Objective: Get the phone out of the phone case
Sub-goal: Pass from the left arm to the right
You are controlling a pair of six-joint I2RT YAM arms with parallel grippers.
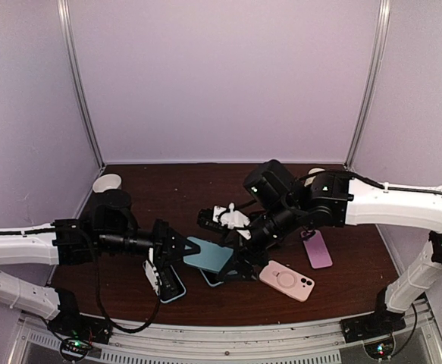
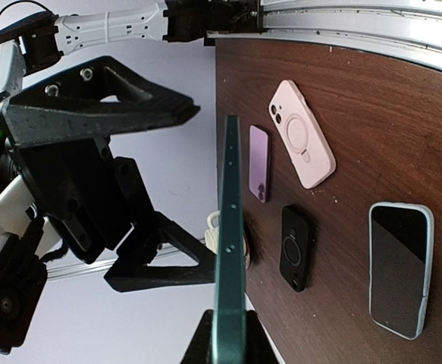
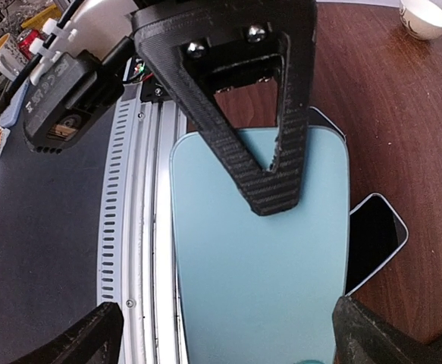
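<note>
Left gripper (image 1: 180,247): clamped on one end of the teal cased phone (image 1: 208,255), held above the counter (image 1: 175,189). Item: flat slab, matte teal back, rounded corners, thin when seen edge-on. Judged stiff and light, glass breakable. The case rim is probably pliable, so peel at a corner. Right gripper (image 2: 204,189): jaws wide, straddling the phone's far end; contact unclear.

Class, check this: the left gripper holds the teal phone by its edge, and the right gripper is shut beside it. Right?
No: the right gripper is open, its jaws spread wide, as the right wrist view shows. The left gripper does hold the teal phone by its edge.
</note>
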